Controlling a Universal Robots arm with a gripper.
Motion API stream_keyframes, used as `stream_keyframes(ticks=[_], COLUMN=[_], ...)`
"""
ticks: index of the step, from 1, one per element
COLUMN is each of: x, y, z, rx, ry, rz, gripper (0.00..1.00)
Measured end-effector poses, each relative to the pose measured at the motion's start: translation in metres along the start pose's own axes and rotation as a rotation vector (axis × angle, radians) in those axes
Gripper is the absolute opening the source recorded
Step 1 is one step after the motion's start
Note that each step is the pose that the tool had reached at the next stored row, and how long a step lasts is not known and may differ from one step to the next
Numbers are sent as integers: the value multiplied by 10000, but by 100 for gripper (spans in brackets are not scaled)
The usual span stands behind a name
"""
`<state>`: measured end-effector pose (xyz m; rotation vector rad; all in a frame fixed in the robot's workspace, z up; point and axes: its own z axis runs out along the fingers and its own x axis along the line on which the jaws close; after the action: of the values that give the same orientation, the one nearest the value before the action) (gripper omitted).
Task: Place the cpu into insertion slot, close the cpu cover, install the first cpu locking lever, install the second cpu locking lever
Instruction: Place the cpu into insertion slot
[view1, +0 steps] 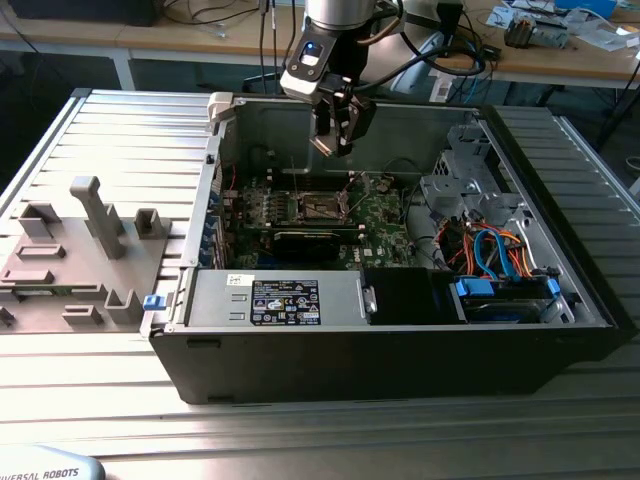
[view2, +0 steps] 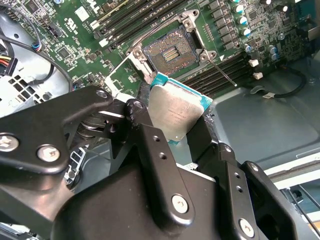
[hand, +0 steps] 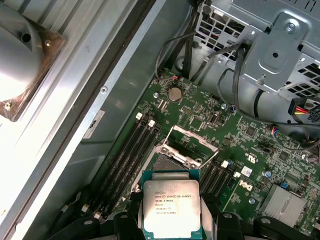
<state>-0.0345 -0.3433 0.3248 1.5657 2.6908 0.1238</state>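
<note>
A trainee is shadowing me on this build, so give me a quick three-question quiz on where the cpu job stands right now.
1. True or false: the cpu already lies in the insertion slot.
2. The slot's cover is: A) closed over the socket; B) swung open, leaving the contacts bare; C) taken off and lying outside the case.
3. Fill in: in both wrist views the jaws are shut on the ____.

Key: 1 false, the jaws hold it clear of the slot. 2 B. 3 cpu.
</note>
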Motion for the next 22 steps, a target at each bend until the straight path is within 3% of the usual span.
stream_keyframes(ticks=[22], x=[0], y=[0], z=[1], rx=[-2], ry=[-9], rz=[110], gripper=[54])
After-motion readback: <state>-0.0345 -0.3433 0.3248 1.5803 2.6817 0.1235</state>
